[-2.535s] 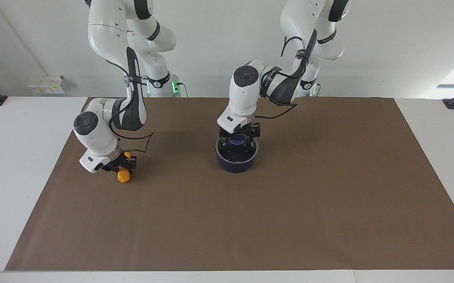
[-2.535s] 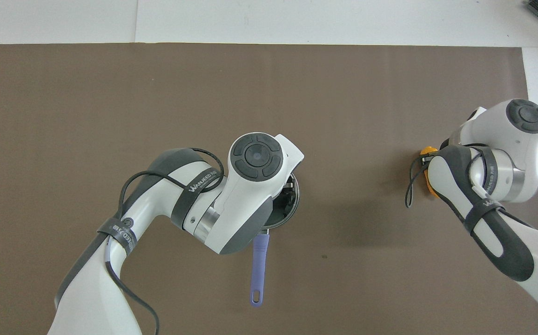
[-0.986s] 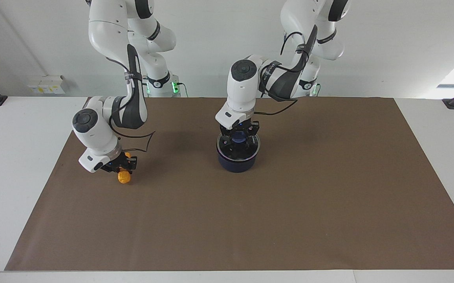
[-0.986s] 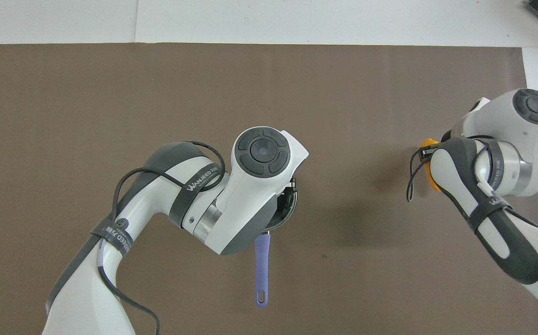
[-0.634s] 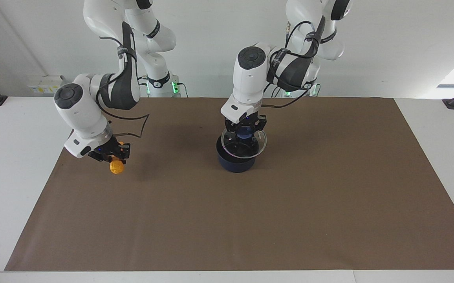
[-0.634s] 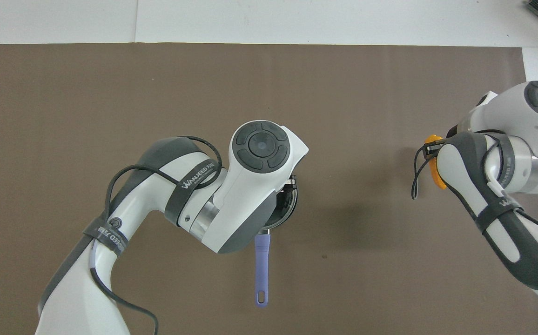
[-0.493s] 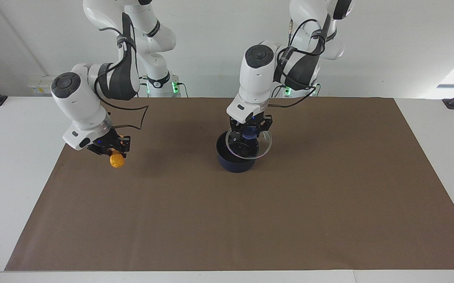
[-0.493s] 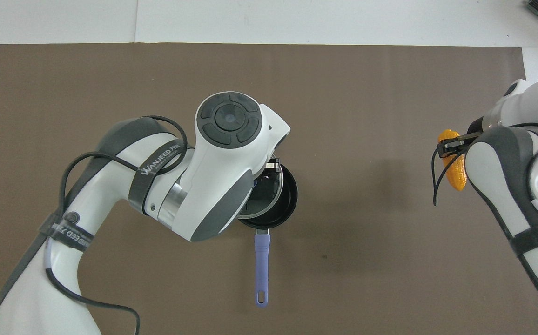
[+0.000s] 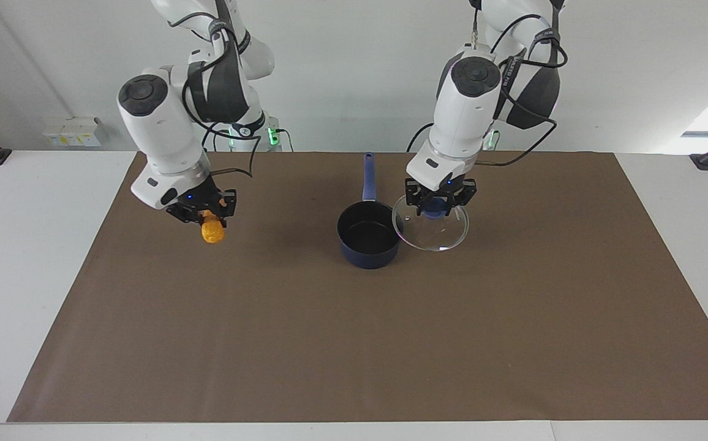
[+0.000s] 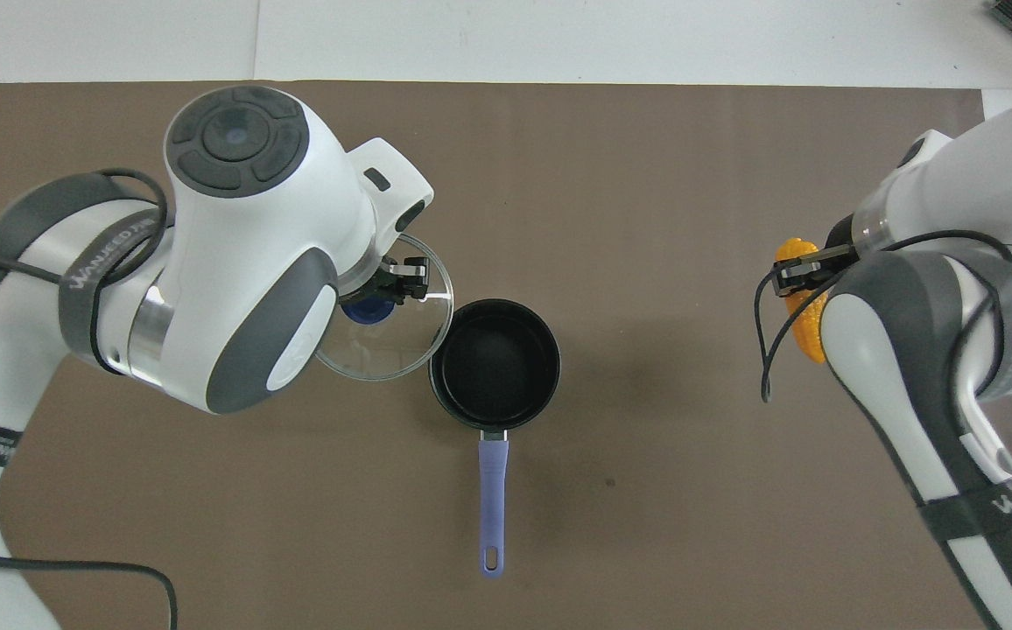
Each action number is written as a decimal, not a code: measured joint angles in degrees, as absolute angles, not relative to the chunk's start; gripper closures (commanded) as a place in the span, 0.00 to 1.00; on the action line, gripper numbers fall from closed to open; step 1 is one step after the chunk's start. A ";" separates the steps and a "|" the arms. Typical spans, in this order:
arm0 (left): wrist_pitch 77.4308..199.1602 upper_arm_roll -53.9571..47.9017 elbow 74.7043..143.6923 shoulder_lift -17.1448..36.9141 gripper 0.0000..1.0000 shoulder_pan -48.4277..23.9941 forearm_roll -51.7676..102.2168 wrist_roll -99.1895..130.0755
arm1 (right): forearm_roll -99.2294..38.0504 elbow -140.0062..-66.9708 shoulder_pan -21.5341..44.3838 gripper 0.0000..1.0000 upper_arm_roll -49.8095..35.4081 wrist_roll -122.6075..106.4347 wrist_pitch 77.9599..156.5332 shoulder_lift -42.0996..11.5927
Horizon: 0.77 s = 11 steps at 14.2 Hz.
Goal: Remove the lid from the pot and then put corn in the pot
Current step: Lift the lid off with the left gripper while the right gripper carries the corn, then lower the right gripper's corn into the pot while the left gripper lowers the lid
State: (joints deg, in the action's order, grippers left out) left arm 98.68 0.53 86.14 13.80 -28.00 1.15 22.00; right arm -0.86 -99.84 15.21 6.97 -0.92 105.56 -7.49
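Brown mat (image 9: 354, 343) covers a white table (image 9: 17, 245), pale wall above. Facing view: two arms, one pot, one lid, one corn. Pot (image 9: 369, 236) sits mid-mat, dark blue, black inside, uncovered, its handle (image 9: 368, 176) pointing to 12 o'clock toward the robots. Left gripper (image 9: 438, 203) is clamped on the lid's blue knob (image 9: 433, 211); lid (image 9: 431, 229) is clear glass with a thin metal rim, tilted, in the air at the pot's 3 o'clock, its edge overlapping the pot rim in this view, contact not clear. Right gripper (image 9: 202, 214) is closed on the corn (image 9: 211, 231), an orange-yellow bumpy cob hanging below the fingers, over the mat at the pot's 9 o'clock, well apart from it. Upper arm links cut off at the top edge.

Overhead view: same count. Pot (image 10: 495, 365) at centre, handle (image 10: 492, 503) pointing to 6 o'clock. Lid (image 10: 405, 337) at the pot's 9 to 10 o'clock, partly hidden under the left wrist; knob (image 10: 368, 311) only partly showing. Left gripper (image 10: 388, 289) mostly covered by its own arm. Corn (image 10: 805, 315) at the pot's 3 o'clock, half hidden by the right arm and a cable; right gripper (image 10: 808, 271) barely visible. Both arms cut off at the frame edges.
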 measured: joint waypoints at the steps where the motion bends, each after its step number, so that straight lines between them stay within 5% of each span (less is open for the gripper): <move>1: 98.55 0.56 86.14 13.57 1.00 -26.79 1.16 20.30 | -0.86 -99.77 17.34 1.00 6.82 1.27 105.56 -7.48; 11: 92.16 0.83 89.67 8.30 1.00 -15.15 1.19 4.04 | -3.85 -99.76 34.97 1.00 4.12 27.51 112.45 -11.43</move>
